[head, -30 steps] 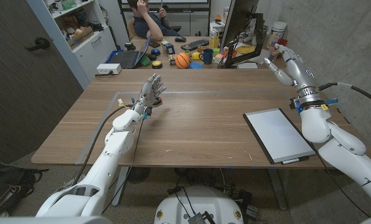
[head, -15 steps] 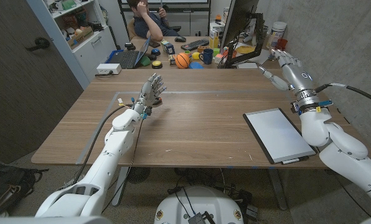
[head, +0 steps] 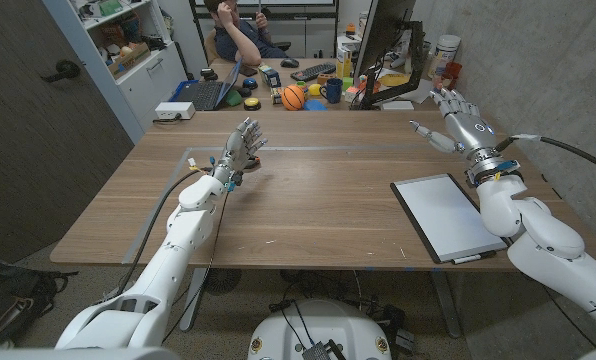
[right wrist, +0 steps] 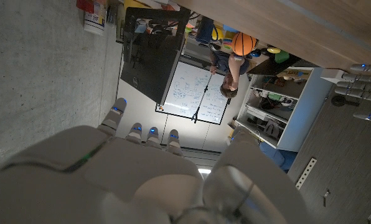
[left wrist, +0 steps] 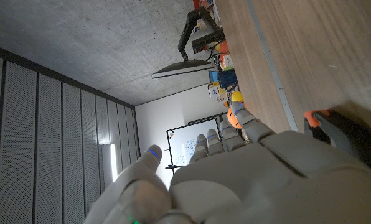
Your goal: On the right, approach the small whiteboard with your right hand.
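I am holding my right hand [head: 456, 118] up over the far right part of the wooden table [head: 308, 200], fingers spread and gripping nothing, thumb pointing toward the table's middle. The small whiteboard [head: 447, 216] is lying flat near the table's right front edge, at about 6 o'clock from that hand and apart from it, its dark frame tilted slightly and its white face blank. A marker [head: 468, 259] is resting just beside the board's near edge. My left hand [head: 241, 148] is standing raised on the table's left half, at roughly 9 o'clock from the board and well apart from it, fingers extended and apart, empty. In the left wrist view the palm of the left hand [left wrist: 248, 180] is showing with the fingers reaching out along the tabletop. In the right wrist view the right hand [right wrist: 142, 174] is pointing toward a monitor [right wrist: 149, 59] and an orange ball [right wrist: 243, 43] beyond the table. A person [head: 240, 30] is sitting at a desk behind the table, at 12 o'clock.
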{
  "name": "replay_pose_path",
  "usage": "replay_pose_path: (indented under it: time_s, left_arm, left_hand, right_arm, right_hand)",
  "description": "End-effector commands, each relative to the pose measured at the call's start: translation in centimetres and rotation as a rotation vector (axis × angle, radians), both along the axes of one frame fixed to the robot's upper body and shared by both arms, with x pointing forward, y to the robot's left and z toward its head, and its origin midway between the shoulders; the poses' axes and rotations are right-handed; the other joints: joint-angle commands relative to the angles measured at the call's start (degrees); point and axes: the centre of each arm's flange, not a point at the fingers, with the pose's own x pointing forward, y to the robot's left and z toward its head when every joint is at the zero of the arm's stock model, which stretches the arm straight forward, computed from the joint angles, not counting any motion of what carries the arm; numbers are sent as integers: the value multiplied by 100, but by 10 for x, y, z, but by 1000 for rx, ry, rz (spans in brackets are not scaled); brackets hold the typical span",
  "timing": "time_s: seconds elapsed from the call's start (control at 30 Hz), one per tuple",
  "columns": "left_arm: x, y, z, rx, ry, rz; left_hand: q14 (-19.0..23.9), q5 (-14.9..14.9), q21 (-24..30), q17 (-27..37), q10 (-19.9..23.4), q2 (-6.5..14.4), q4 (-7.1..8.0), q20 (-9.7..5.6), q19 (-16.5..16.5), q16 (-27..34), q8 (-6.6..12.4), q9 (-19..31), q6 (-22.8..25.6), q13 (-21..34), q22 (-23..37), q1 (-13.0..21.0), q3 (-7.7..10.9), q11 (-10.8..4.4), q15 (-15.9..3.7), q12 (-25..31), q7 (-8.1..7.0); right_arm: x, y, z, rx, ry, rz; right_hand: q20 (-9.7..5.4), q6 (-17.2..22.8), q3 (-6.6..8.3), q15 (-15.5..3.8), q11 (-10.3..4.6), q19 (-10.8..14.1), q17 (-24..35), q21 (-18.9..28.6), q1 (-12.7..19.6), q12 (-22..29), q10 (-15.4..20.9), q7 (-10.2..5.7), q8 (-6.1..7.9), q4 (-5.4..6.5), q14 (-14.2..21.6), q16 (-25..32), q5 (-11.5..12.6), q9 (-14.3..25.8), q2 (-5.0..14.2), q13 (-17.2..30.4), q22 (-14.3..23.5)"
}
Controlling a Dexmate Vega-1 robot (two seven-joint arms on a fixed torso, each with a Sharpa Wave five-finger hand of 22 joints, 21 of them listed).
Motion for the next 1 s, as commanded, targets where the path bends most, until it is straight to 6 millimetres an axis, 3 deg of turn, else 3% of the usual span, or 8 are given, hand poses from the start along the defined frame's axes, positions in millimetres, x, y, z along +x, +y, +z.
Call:
replay_pose_path:
  time_s: [0.03, 0.17, 0.37, 0.67, 0.83, 0.97, 1.0]
  left_arm:
    - [-1, 3, -1, 0, -5, -1]
    - [0, 4, 0, -1, -5, -1]
    - [0, 5, 0, -1, -8, -3]
    - [0, 7, -1, -3, -8, -1]
    - [0, 7, -2, -3, -8, -2]
    - [0, 7, -1, -1, -10, -1]
    - [0, 7, -1, -1, -9, 0]
  left_hand:
    - [-20, 28, -5, 16, -5, 21, -6, 35, 35, 22, 12, 13, -42, 22, 34, -14, -34, -37, -37, 28, -13]
    - [-18, 29, -4, 16, 0, 16, -3, 35, 39, 22, 12, 13, -43, 22, 34, -19, -42, -30, -37, 30, -14]
    - [-19, 32, -6, 17, -9, 8, 1, 37, 39, 22, 12, 13, -44, 21, 34, -25, -56, -44, -35, 27, -13]
    - [-19, 36, -9, 18, -1, 1, 5, 35, 36, 23, 13, 13, -42, 21, 34, -31, -71, -39, -39, 30, -11]
    - [-17, 38, -9, 18, -8, -1, 7, 36, 39, 24, 15, 13, -40, 21, 34, -34, -80, -37, -39, 27, -11]
    - [-16, 41, -9, 18, -4, -3, 9, 43, 43, 24, 15, 13, -41, 21, 34, -37, -88, -34, -35, 29, -11]
    - [-15, 41, -9, 18, -4, -3, 9, 43, 43, 25, 15, 13, -40, 21, 34, -37, -88, -34, -34, 29, -12]
  right_arm:
    - [10, 3, -8, -46, 90, -74]
    - [12, 2, -10, -58, 122, -92]
    - [15, 0, -14, -67, 167, -123]
    - [18, -10, -24, -58, 257, -173]
    - [21, -17, -29, -47, 307, -182]
    - [24, -21, -35, -36, 348, -190]
    - [24, -22, -36, -34, 355, -190]
  right_hand:
    - [30, -83, 13, 85, -13, -665, 21, -89, 127, -19, -120, -28, 11, -62, -340, -11, 33, 28, -11, 21, 21]
    - [32, -49, 18, 123, -21, -720, 24, -158, 200, -5, -169, -96, 46, -105, -399, -10, 51, 27, -8, 22, 24]
    - [32, 395, 5, 132, -138, -762, 28, -319, 331, 80, -62, -367, 190, -178, -405, 44, 95, 10, 22, 17, 37]
    - [33, 630, -30, 84, -163, -743, 28, -397, 355, 93, -29, -596, 225, -192, -382, 73, 117, -2, 30, 10, 44]
    - [34, 619, -47, 74, -166, -787, 29, -464, 383, 53, -137, -681, 187, -209, -447, 57, 138, -9, 29, 8, 42]
    - [34, 497, -61, 87, -226, -866, 32, -580, 457, 25, -269, -747, 101, -247, -545, 42, 180, -14, 44, 4, 41]
    - [36, 328, -72, 111, -216, -931, 36, -650, 478, -20, -447, -733, 28, -253, -684, 6, 196, -15, 64, 2, 41]
